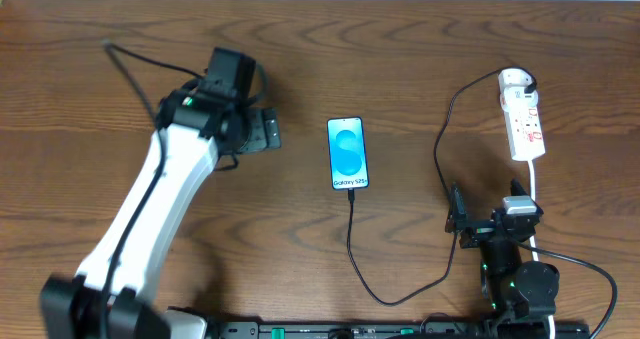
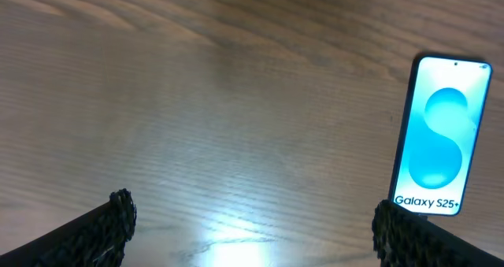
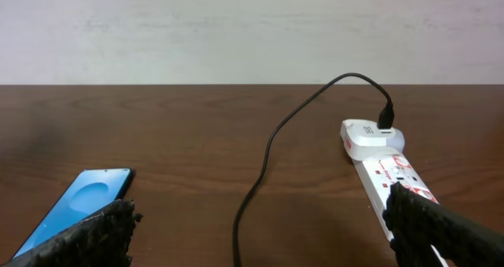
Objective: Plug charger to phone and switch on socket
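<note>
Closest to the overhead lens is your left arm (image 1: pixel 150 199), its left gripper (image 1: pixel 265 129) moving over bare table (image 1: pixel 80 59), well apart from the phone (image 1: pixel 346 154). From the phone's near edge the charger cable (image 1: pixel 350 239) loops toward you, then runs back to the power strip (image 1: pixel 524 119) on the far right. It looks plugged in, so I judge the switch is what remains. The right gripper (image 1: pixel 488 219) sits near the strip's near end.

Left wrist: the fingers are spread wide with nothing between them. The phone (image 2: pixel 441 133) lies flat, screen up, to the right. It is slick glass on smooth wood and will slide if nudged.

Right wrist: these fingers are parted too, and empty. The strip (image 3: pixel 390 172) lies ahead on the right, with the cable (image 3: pixel 272 141) entering the white plug head (image 3: pixel 366 135). The strip is light plastic and probably skids, so press a red-marked switch (image 3: pixel 396 171) straight down. The cable is limp; grip only its rigid plug.
</note>
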